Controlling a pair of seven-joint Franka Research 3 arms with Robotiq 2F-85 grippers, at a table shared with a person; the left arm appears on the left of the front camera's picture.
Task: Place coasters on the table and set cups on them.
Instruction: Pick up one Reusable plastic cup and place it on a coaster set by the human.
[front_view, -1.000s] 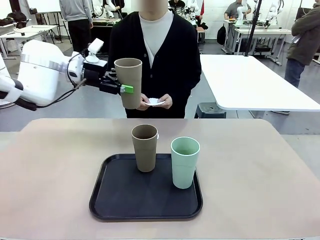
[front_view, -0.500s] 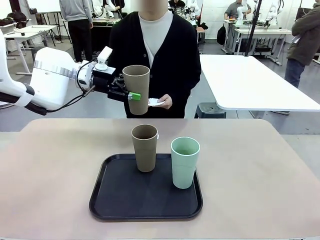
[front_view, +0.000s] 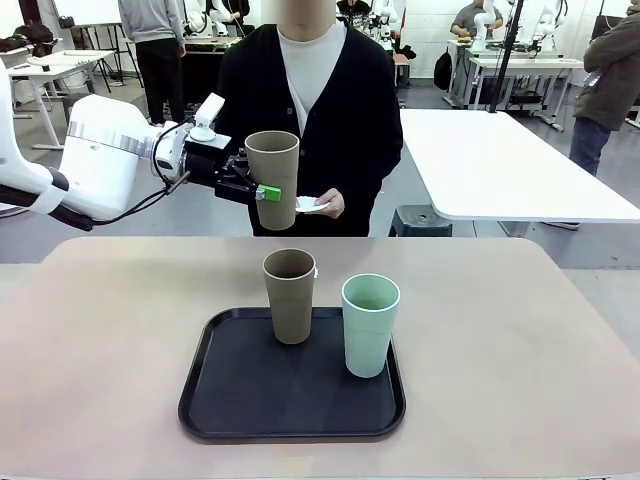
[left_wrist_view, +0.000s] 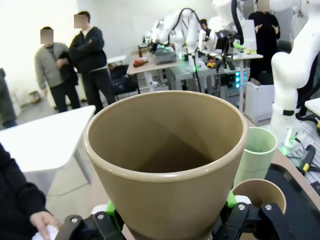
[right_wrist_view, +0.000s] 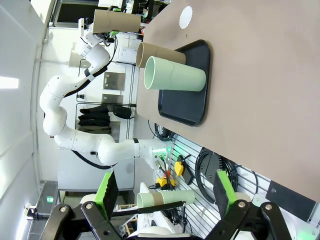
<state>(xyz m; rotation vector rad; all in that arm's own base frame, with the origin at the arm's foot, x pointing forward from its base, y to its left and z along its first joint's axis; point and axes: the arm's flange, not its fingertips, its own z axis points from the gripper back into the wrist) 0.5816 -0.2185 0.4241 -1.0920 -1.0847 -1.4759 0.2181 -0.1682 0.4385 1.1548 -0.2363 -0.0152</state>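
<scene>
A large beige-tan matte tabletop (front_view: 100, 330) is seen spread between the robot and a person in a dark cardigan, with a black rounded-square tray (front_view: 230, 400) set at its middle. On the tray a tall tan-brown tapered tumbler (front_view: 290, 295) and a pale mint-green tumbler (front_view: 370, 325) are stood upright, near each other but apart. A second tan-brown tumbler (front_view: 272, 165) is held upright in the air above the table's far edge, clamped below its middle by the left gripper (front_view: 262, 192). The right gripper (right_wrist_view: 164, 192) is kept back, its jaws spread wide with nothing between them. One small round white paper doily (right_wrist_view: 186, 17) is laid on the table just beyond the tray, and what appear to be further doilies (front_view: 310, 204) are held in the person's hand (front_view: 335, 207). The descent is judged the risk. The standing tan tumbler could be clipped on the way down. The thin paper could also be pushed aside or creased if the base is landed off-centre.
</scene>
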